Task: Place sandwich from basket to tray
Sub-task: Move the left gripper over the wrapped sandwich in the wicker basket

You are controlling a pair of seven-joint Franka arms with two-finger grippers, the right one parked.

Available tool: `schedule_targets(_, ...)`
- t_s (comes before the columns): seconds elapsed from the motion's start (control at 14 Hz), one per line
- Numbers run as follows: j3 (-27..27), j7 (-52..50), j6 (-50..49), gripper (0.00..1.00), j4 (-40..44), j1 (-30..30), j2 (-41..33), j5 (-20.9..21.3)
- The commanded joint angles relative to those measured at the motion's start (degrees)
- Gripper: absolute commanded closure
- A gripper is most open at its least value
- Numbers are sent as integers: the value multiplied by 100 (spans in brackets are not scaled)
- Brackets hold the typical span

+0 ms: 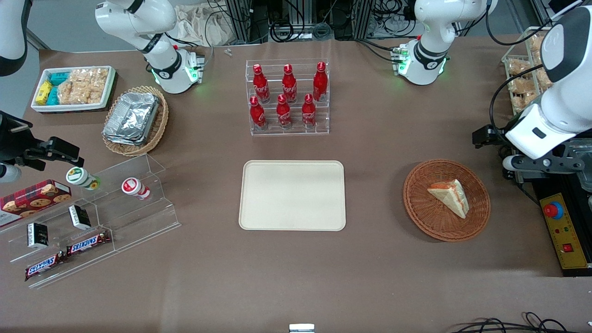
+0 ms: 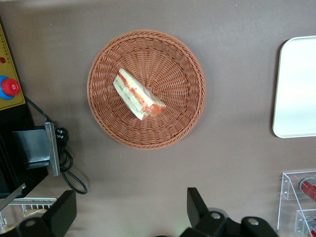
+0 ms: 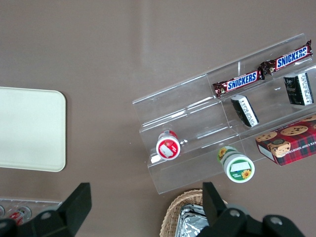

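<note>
The sandwich point(image 1: 449, 197) is lying on its side in the round reddish-brown basket point(image 1: 428, 222), a little off the middle, its orange-red and green filling showing along one cut edge in the left wrist view point(image 2: 138, 95). The basket point(image 2: 170, 131) is sitting on the brown table point(image 1: 370, 259) toward the working arm's end, and the cream tray point(image 1: 292, 194) is resting flat at the middle of the table, well apart from the basket, with nothing on it. The working arm's gripper point(image 2: 131, 210) is hanging above the table just beside the basket, not touching it or the sandwich; its two dark fingers point(image 2: 196, 206) are standing wide apart with nothing between them, so the claw is released. In the front view the arm's white body is showing at the edge of the table near the basket, beside a yellow control box point(image 1: 564, 231) with a red button. Farther from the front camera than the tray, a clear rack point(image 1: 289, 132) is holding six red bottles point(image 1: 283, 111) in two rows. Toward the parked arm's end, a clear stepped stand point(image 1: 115, 217) is carrying two small cups point(image 1: 135, 187), chocolate bars point(image 1: 88, 243) and a red cookie box point(image 1: 32, 196), and a lighter wicker basket point(image 1: 155, 134) with foil containers point(image 1: 132, 118) is sitting beside a white bin point(image 1: 74, 106) of snacks.
</note>
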Motion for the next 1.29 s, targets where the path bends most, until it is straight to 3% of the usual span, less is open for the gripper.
schedule_targets(0.0,50,33,-163,0,201,-59,147,80)
schedule_targets(0.36,67,-344,-66,0,78,-7,331,-69)
schedule_targets(0.57,76,-1124,775,0,-528,125,270,-140)
schedule_targets(0.79,76,-2380,2320,0,-1546,151,270,-52)
schedule_targets(1.0,85,-3954,2702,0,-1751,152,620,227)
schedule_targets(1.21,76,-4203,3036,0,-1848,134,937,484)
